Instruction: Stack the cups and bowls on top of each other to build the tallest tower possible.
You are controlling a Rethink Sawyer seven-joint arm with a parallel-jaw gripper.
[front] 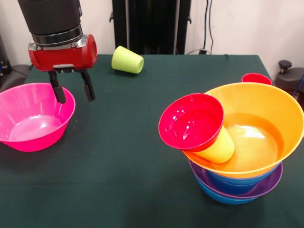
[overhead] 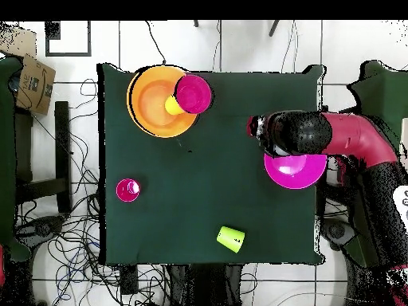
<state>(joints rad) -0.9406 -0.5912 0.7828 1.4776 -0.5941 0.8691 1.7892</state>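
Claw [front: 73, 92] hangs spread and empty near the right rim of the pink bowl [front: 32, 116] at the counter's [front: 128, 156] left.

At right, the tower [front: 240, 161]: orange bowl [front: 259, 128] atop purple [front: 263, 186] and blue [front: 228, 197] bowls, holding a tilted yellow cup [front: 218, 148] capped by the small red bowl [front: 191, 121]. A red cup [front: 256, 78] stands behind; a lime green cup [front: 127, 60] lies far off.
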